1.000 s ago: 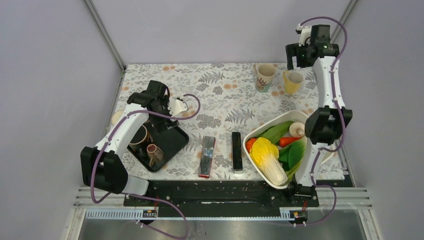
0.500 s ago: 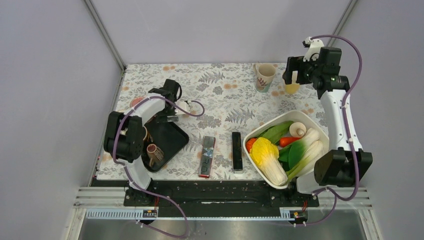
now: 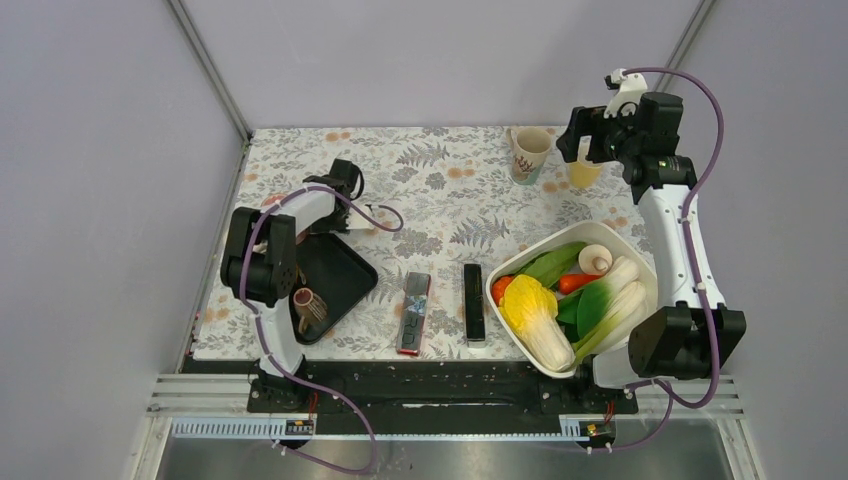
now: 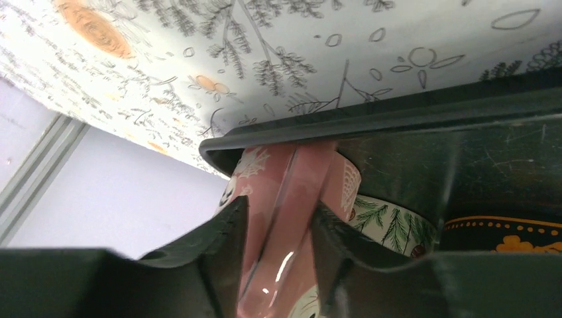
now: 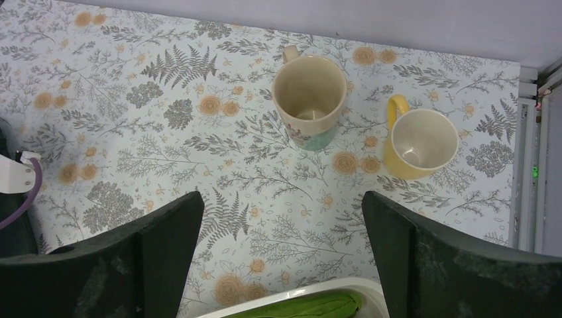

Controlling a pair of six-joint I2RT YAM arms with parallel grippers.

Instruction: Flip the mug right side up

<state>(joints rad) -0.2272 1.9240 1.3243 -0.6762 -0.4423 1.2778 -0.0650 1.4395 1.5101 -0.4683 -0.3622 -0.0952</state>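
Left arm (image 3: 300, 203) now folds down more; left gripper (image 4: 278, 228) pinches the pink mug (image 4: 291, 173) at the tray (image 4: 397, 122); the mug may slip and bump it; right gripper (image 5: 281, 205) stays wide apart.

Pink mug (image 4: 286, 192) with white print, in the left claw (image 4: 278, 255), at the black tray's (image 4: 397, 116) corner.

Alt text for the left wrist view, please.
The left gripper clamps the handle of a pink mug at the corner of a black tray. A pine-print cup and a dark cup sit beside it, floral tablecloth beyond.
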